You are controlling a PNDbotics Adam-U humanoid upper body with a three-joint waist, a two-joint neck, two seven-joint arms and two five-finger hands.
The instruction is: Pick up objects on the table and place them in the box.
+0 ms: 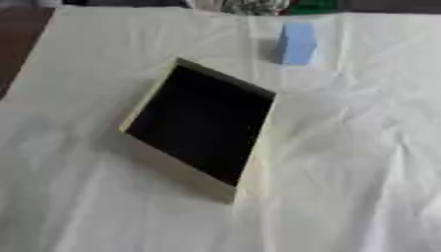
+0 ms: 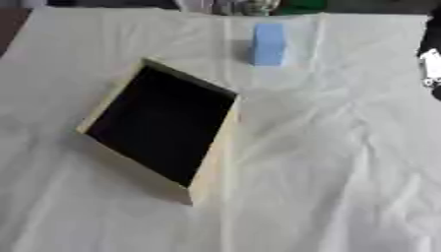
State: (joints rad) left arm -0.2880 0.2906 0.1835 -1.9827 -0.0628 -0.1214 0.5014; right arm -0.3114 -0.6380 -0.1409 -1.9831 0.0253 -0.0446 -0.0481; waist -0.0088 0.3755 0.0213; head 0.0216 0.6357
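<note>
An open box point(image 1: 203, 123) with pale walls and a dark inside sits askew in the middle of the white cloth. It looks empty. A light blue block point(image 1: 296, 43) stands upright on the cloth beyond the box's far right corner, apart from it. A black and silver part of my right arm or hand point(image 2: 431, 59) shows at the right edge of the right eye view only, level with the block and well to its right. It touches nothing that I can see. My left hand shows in neither view.
The wrinkled white cloth point(image 1: 362, 162) covers most of the table. Some mixed items, one of them green point(image 1: 312, 6), lie along the far edge. Dark table top shows at the far left corner.
</note>
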